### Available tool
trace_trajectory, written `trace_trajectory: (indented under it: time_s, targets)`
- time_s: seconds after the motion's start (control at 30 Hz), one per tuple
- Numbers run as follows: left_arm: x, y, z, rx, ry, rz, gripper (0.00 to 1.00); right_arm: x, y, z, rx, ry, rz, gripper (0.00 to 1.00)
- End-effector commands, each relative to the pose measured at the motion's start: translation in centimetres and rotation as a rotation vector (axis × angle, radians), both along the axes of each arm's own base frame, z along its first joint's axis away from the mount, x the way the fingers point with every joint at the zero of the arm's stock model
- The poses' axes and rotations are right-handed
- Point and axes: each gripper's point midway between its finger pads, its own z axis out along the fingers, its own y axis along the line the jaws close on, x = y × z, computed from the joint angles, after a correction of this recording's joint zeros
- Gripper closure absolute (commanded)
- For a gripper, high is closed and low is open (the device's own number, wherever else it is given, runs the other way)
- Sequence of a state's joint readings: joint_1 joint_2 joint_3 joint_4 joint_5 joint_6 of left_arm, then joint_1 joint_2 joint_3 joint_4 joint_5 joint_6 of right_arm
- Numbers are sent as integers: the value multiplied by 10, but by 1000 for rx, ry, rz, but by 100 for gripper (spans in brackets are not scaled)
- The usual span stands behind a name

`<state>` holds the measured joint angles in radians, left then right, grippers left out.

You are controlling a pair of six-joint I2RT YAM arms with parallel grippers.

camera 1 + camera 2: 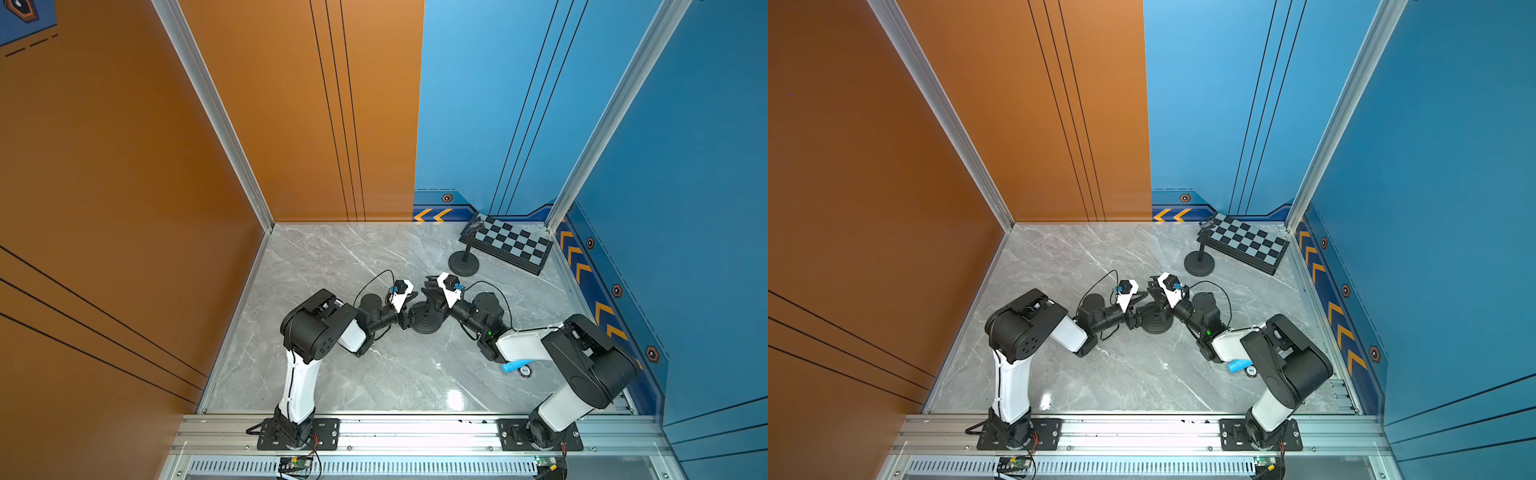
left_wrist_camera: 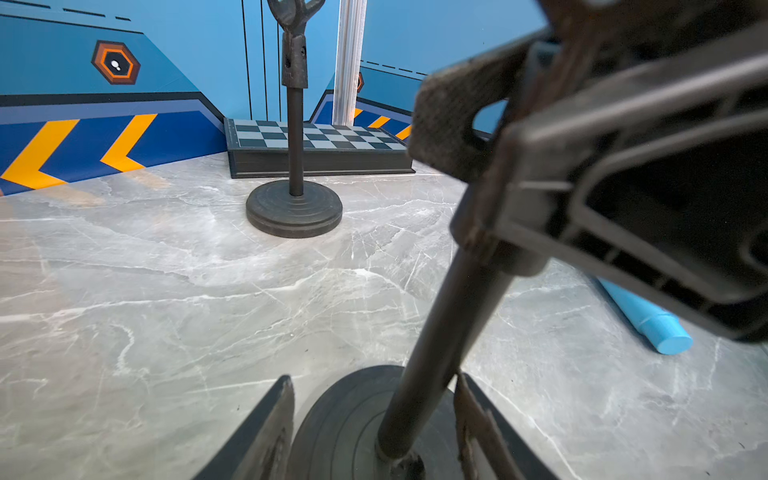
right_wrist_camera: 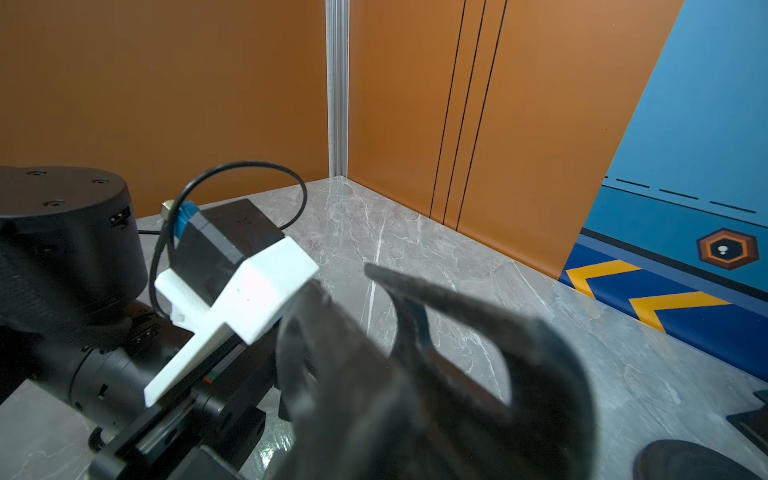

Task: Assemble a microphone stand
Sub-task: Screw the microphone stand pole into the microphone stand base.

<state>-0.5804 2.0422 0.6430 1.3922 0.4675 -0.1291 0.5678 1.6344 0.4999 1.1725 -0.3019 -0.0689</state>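
Both arms lean in from the near rail and meet mid-table, elbows bent, forearms angled toward each other. The left arm [image 1: 316, 328] sits low, with the left gripper [image 2: 372, 386] nearly level with the marble tabletop [image 2: 166, 291]. Its jaws are partway apart, either side of the round base [image 2: 345, 419] — one finger at the disc's edge, the other just beside the pole [image 2: 449, 332]. Can't tell if they're actually pressing on it. The right arm [image 1: 582, 353] comes in higher, and the right gripper [image 1: 432, 293] is clamped on the mic clip [image 2: 449, 120] atop the pole, which leans a bit. A second mic stand [image 1: 464, 262] stands upright by the chessboard [image 1: 513, 245] — and a blue cylinder [image 1: 512, 367] lies under the right arm.
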Motion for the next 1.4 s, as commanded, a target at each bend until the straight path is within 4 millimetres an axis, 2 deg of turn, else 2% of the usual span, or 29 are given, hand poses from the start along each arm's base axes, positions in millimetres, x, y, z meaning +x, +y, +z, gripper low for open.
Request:
trace_trajectory:
  time_s: [0.0, 0.17, 0.47, 0.7, 0.87, 1.07, 1.2, 1.37]
  targets:
    - [-3, -5, 12, -30, -20, -49, 37, -11, -2, -41, -44, 156, 28, 100]
    - [-10, -9, 16, -33, -35, -90, 36, -22, 5, -48, -45, 195, 59, 100]
    - [-14, -11, 13, -26, -37, -119, 37, -28, 3, -58, -90, 218, 57, 100]
    - [-19, -22, 18, -53, -23, -174, 49, -35, -3, -70, -145, 240, 56, 100]
    - [-22, -25, 13, -44, -17, -175, 51, -39, -2, -77, -156, 254, 56, 100]
    - [-28, -28, 14, -47, -20, -219, 57, -42, -2, -74, -166, 268, 71, 100]
    - [-35, -31, 15, -43, -30, -249, 67, -45, 1, -76, -180, 283, 91, 100]
    - [-38, -30, 15, -36, -42, -251, 72, -41, 2, -78, -189, 286, 83, 100]
